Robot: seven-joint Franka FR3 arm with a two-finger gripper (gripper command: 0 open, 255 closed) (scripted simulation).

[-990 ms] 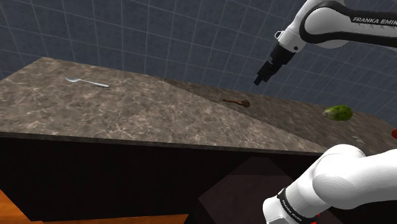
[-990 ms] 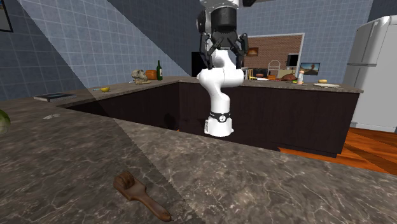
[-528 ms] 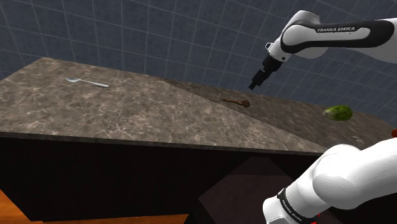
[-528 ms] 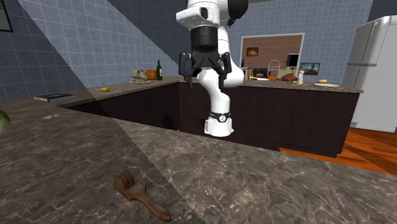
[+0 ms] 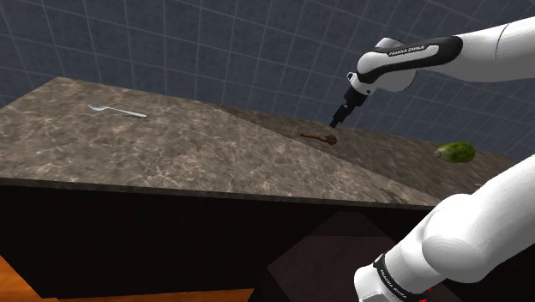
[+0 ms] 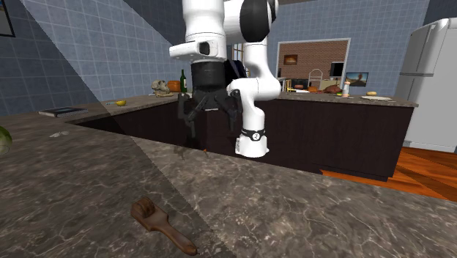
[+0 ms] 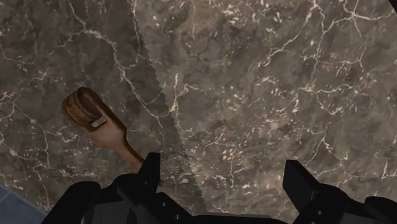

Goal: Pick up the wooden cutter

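Wide-spread fingers [image 7: 298, 182] empty; wooden cutter [image 7: 95, 121] handle end hidden behind one finger.

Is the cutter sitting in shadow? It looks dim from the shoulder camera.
Shoulder view: a diagonal shade edge crosses the counter; the cutter lies on its darker side, low in contrast. Wrist view: that edge looks jagged, running beside the cutter, which reads plainly.

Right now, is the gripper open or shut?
Open. The gripper has its fingers well apart over the counter, clasping nothing; the brown cutter lies flat near one finger.
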